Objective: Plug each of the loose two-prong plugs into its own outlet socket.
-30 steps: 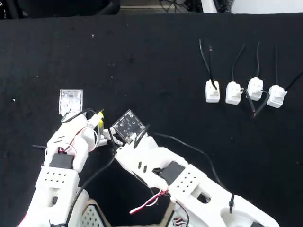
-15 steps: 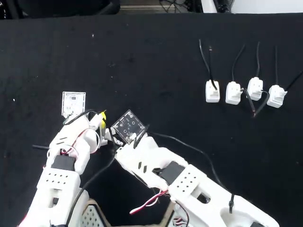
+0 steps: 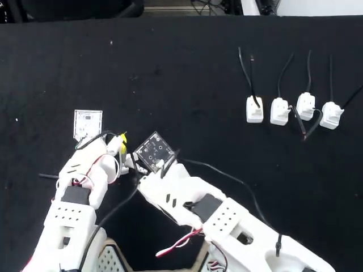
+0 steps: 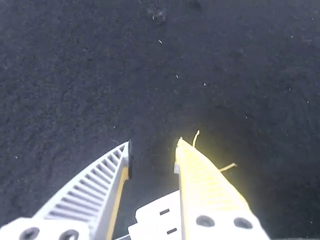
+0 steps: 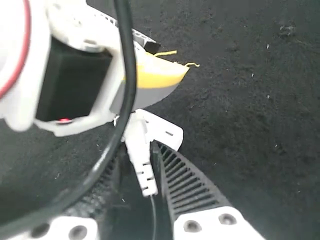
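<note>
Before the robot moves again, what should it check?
1. Right claw grips the white piece: ok, the piece sits between its fingers.
2. Left claw is ready to take it: ok, fingers apart, right next to the piece.
3. The piece's slots face the right way: cannot tell.
4. Square camera board is uncovered: ok, it sits on the left arm's wrist.
5. Corded white plugs are out of the way: ok, in a row far across the table.

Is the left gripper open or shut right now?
Open. On the left gripper the jaws stand apart, black table showing between; a white socket sits lower in the gap.
</note>
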### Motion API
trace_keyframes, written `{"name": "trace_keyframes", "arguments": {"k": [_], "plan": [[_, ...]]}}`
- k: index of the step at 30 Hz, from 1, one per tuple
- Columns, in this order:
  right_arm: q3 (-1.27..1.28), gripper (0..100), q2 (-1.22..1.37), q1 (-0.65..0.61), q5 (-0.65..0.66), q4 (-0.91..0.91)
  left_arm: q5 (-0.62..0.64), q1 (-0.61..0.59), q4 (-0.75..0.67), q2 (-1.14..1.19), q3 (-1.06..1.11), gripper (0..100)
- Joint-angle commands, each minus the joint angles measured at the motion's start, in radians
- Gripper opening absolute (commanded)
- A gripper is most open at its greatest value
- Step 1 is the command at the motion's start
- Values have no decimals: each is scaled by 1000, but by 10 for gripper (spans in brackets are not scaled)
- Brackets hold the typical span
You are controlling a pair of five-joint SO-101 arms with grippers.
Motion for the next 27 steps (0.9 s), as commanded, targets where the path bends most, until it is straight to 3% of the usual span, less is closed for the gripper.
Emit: {"name": "trace_keyframes", "arguments": {"k": [1,21,27], "plan": [[-4,11,-117,-3,31,-51,-6,30,0,9,2,159],[31,11,-151,-8,41,-86,-6,64,40,9,-12,159],[31,11,-151,-8,112,-86,-18,62,109,11,-47,159]]}}
